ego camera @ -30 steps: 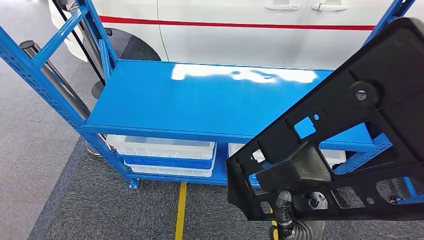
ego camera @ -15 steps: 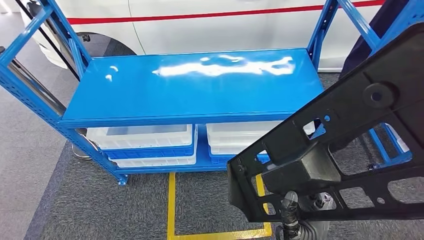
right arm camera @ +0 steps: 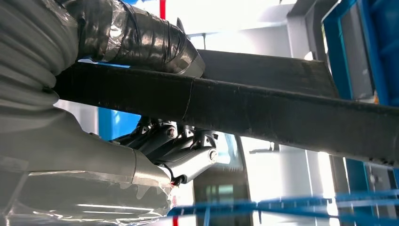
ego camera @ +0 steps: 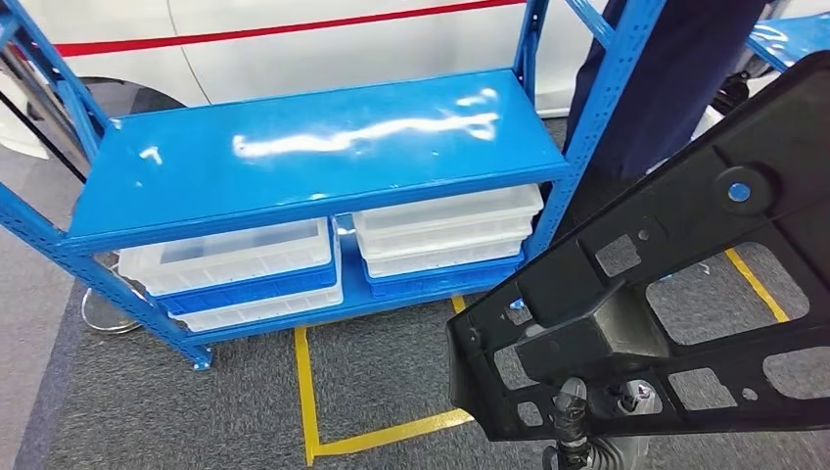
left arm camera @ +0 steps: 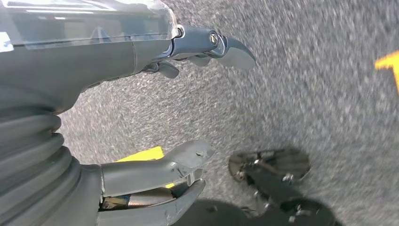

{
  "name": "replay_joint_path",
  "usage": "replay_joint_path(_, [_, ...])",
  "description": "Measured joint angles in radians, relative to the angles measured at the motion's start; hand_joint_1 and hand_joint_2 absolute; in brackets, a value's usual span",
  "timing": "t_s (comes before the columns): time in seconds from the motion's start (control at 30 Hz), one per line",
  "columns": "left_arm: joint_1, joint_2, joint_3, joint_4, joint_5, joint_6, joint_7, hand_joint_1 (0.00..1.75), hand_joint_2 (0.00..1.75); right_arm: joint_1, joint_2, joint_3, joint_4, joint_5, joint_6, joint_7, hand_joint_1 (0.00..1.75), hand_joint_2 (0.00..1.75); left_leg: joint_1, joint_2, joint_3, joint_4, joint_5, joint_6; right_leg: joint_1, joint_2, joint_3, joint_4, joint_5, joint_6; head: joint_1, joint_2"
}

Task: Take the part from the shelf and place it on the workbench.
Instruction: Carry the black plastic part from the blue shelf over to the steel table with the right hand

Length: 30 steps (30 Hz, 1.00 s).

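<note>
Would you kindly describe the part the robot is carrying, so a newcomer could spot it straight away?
Start at the blue shelf rack standing before the white car; nearer the camera, to the rack's right, looms a big flat panel. This black plastic part, gripped by the right hand, stands apart by its dark colour and its rectangular cut-outs, unlike the white trays under the shelf.
</note>
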<state>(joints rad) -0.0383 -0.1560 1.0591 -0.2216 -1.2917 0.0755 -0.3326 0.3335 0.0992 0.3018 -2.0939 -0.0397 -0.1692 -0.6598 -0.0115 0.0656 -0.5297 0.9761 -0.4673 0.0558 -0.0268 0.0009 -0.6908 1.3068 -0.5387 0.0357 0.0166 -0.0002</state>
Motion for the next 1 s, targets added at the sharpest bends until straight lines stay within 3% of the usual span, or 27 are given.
replay_joint_path(0.03, [-0.001, 0.0, 0.0, 0.0, 0.0, 0.0, 0.0, 0.0, 1.75, 0.0, 0.0, 0.0, 0.0, 0.0, 0.0, 0.0, 1.75, 1.75, 0.004, 0.013, -0.02, 0.015, 0.004, -0.005, -0.007, -0.009, 0.033, -0.024, 0.033, 0.01, 0.0, 0.0])
replay_joint_path(0.07, [-0.003, 0.0, 0.0, 0.0, 0.0, 0.0, 0.0, 0.0, 1.75, 0.0, 0.0, 0.0, 0.0, 0.0, 0.001, 0.001, 1.75, 1.75, 0.006, 0.025, -0.04, 0.031, 0.007, -0.012, -0.012, -0.028, 0.079, -0.077, 0.042, 0.02, 0.0, 0.0])
replay_joint_path(0.1, [-0.004, 0.0, 0.001, -0.001, 0.0, 0.0, 0.0, 0.0, 1.75, -0.001, 0.0, -0.001, 0.0, -0.001, 0.002, 0.002, 1.75, 1.75, 0.008, 0.034, -0.056, 0.047, 0.008, -0.018, -0.011, -0.047, 0.127, -0.141, 0.032, 0.022, 0.0, 0.0])
replay_joint_path(0.17, [-0.006, 0.001, 0.002, -0.002, -0.002, 0.0, 0.0, 0.0, 1.75, 0.0, 0.002, -0.001, 0.0, -0.004, 0.006, 0.007, 1.75, 1.75, 0.007, 0.05, -0.074, 0.069, 0.015, -0.032, -0.003, -0.07, 0.179, -0.236, -0.012, 0.007, -0.002, 0.0])
replay_joint_path(0.23, [-0.007, 0.0, 0.003, -0.002, -0.003, 0.0, 0.0, 0.0, 1.75, 0.002, 0.005, -0.002, 0.001, -0.008, 0.008, 0.011, 1.75, 1.75, 0.01, 0.06, -0.079, 0.073, 0.025, -0.047, 0.003, -0.059, 0.171, -0.253, -0.011, -0.025, -0.004, 0.0])
replay_joint_path(0.27, [-0.007, 0.0, 0.003, -0.002, -0.004, 0.0, 0.0, 0.0, 1.75, 0.004, 0.007, -0.002, 0.002, -0.011, 0.009, 0.011, 1.75, 1.75, 0.014, 0.047, -0.082, 0.077, 0.016, -0.056, 0.003, -0.051, 0.161, -0.253, 0.0, -0.037, -0.004, 0.0])
replay_joint_path(0.3, [-0.005, 0.0, 0.004, -0.002, -0.004, 0.0, 0.0, 0.0, 1.75, 0.005, 0.009, -0.003, 0.004, -0.013, 0.01, 0.012, 1.75, 1.75, 0.017, 0.024, -0.088, 0.093, -0.012, -0.064, 0.004, -0.043, 0.149, -0.255, 0.013, -0.049, -0.003, 0.0])
replay_joint_path(0.33, [-0.002, 0.0, 0.006, -0.002, -0.004, -0.001, 0.0, 0.0, 1.75, 0.005, 0.011, -0.003, 0.005, -0.015, 0.011, 0.012, 1.75, 1.75, 0.019, -0.006, -0.097, 0.126, -0.058, -0.07, 0.004, -0.035, 0.134, -0.256, 0.027, -0.058, -0.004, 0.0])
replay_joint_path(0.4, [0.002, -0.001, 0.009, -0.002, -0.006, -0.001, 0.001, 0.0, 1.75, 0.006, 0.015, -0.003, 0.009, -0.018, 0.012, 0.012, 1.75, 1.75, 0.02, -0.048, -0.115, 0.231, -0.163, -0.071, 0.008, -0.012, 0.099, -0.255, 0.056, -0.067, -0.004, 0.0])
replay_joint_path(0.43, [0.002, -0.001, 0.011, -0.002, -0.006, -0.001, 0.001, 0.0, 1.75, 0.007, 0.016, -0.004, 0.011, -0.019, 0.012, 0.012, 1.75, 1.75, 0.019, -0.055, -0.119, 0.283, -0.191, -0.066, 0.012, 0.001, 0.081, -0.255, 0.071, -0.07, -0.004, 0.0])
replay_joint_path(0.47, [0.002, -0.001, 0.012, -0.002, -0.006, -0.001, 0.001, 0.0, 1.75, 0.008, 0.017, -0.004, 0.013, -0.02, 0.012, 0.012, 1.75, 1.75, 0.017, -0.057, -0.112, 0.316, -0.193, -0.061, 0.016, 0.015, 0.062, -0.254, 0.086, -0.071, -0.004, 0.0])
replay_joint_path(0.5, [0.001, -0.002, 0.014, -0.002, -0.006, -0.002, 0.001, 0.0, 1.75, 0.01, 0.017, -0.004, 0.014, -0.02, 0.012, 0.012, 1.75, 1.75, 0.015, -0.059, -0.091, 0.32, -0.172, -0.053, 0.019, 0.029, 0.044, -0.253, 0.101, -0.071, -0.004, 0.0])
replay_joint_path(0.57, [-0.002, -0.001, 0.016, -0.002, -0.006, -0.002, 0.001, 0.0, 1.75, 0.012, 0.017, -0.005, 0.016, -0.02, 0.012, 0.012, 1.75, 1.75, 0.004, -0.081, -0.004, 0.231, -0.112, -0.03, 0.023, 0.054, 0.014, -0.252, 0.129, -0.07, -0.004, 0.0])
replay_joint_path(0.63, [-0.004, 0.001, 0.018, -0.004, -0.006, -0.002, 0.001, 0.0, 1.75, 0.013, 0.018, -0.006, 0.017, -0.02, 0.012, 0.012, 1.75, 1.75, -0.006, -0.124, 0.104, 0.073, -0.107, -0.008, 0.026, 0.077, -0.005, -0.254, 0.157, -0.066, -0.003, 0.0])
replay_joint_path(0.7, [-0.005, 0.003, 0.018, -0.005, -0.006, -0.002, 0.001, 0.0, 1.75, 0.015, 0.02, -0.006, 0.017, -0.02, 0.012, 0.012, 1.75, 1.75, -0.011, -0.142, 0.152, -0.017, -0.12, -0.004, 0.025, 0.097, -0.012, -0.266, 0.188, -0.056, -0.003, 0.0])
replay_joint_path(0.77, [-0.008, 0.001, 0.019, -0.005, -0.006, -0.002, 0.0, 0.0, 1.75, 0.019, 0.021, -0.007, 0.018, -0.02, 0.012, 0.012, 1.75, 1.75, -0.008, -0.12, 0.142, -0.031, -0.098, -0.006, 0.027, 0.108, -0.017, -0.281, 0.209, -0.045, -0.003, 0.0])
replay_joint_path(0.8, [-0.009, 0.0, 0.019, -0.005, -0.005, -0.003, 0.0, 0.0, 1.75, 0.021, 0.021, -0.008, 0.018, -0.02, 0.012, 0.012, 1.75, 1.75, -0.004, -0.105, 0.132, -0.037, -0.084, -0.002, 0.029, 0.095, -0.024, -0.272, 0.191, -0.041, -0.002, 0.0])
replay_joint_path(0.83, [-0.008, -0.002, 0.019, -0.005, -0.004, -0.003, -0.001, 0.0, 1.75, 0.023, 0.021, -0.008, 0.019, -0.021, 0.011, 0.012, 1.75, 1.75, -0.001, -0.089, 0.12, -0.043, -0.07, 0.001, 0.031, 0.073, -0.034, -0.246, 0.15, -0.038, -0.002, 0.0])
replay_joint_path(0.9, [-0.003, -0.002, 0.02, -0.005, -0.002, -0.004, -0.002, 0.0, 1.75, 0.024, 0.021, -0.009, 0.021, -0.024, 0.009, 0.014, 1.75, 1.75, 0.001, -0.057, 0.094, -0.044, -0.048, 0.005, 0.025, 0.025, -0.056, -0.14, 0.038, -0.031, 0.0, 0.0])
replay_joint_path(0.93, [-0.001, -0.002, 0.02, -0.005, -0.002, -0.005, -0.002, 0.0, 1.75, 0.025, 0.021, -0.01, 0.023, -0.025, 0.008, 0.014, 1.75, 1.75, 0.001, -0.04, 0.08, -0.043, -0.039, 0.003, 0.019, 0.014, -0.065, -0.075, 0.011, -0.025, 0.0, 0.0])
replay_joint_path(0.97, [-0.001, -0.002, 0.021, -0.005, -0.001, -0.005, -0.002, 0.0, 1.75, 0.026, 0.021, -0.011, 0.025, -0.026, 0.007, 0.014, 1.75, 1.75, 0.002, -0.024, 0.067, -0.04, -0.03, 0.0, 0.012, 0.007, -0.07, -0.018, 0.015, -0.018, 0.0, 0.0])
replay_joint_path(1.0, [-0.001, -0.002, 0.022, -0.005, 0.0, -0.006, -0.003, 0.0, 1.75, 0.029, 0.021, -0.012, 0.027, -0.026, 0.007, 0.014, 1.75, 1.75, 0.003, -0.007, 0.052, -0.036, -0.023, -0.003, 0.005, 0.003, -0.065, 0.017, 0.043, -0.012, 0.0, 0.0])
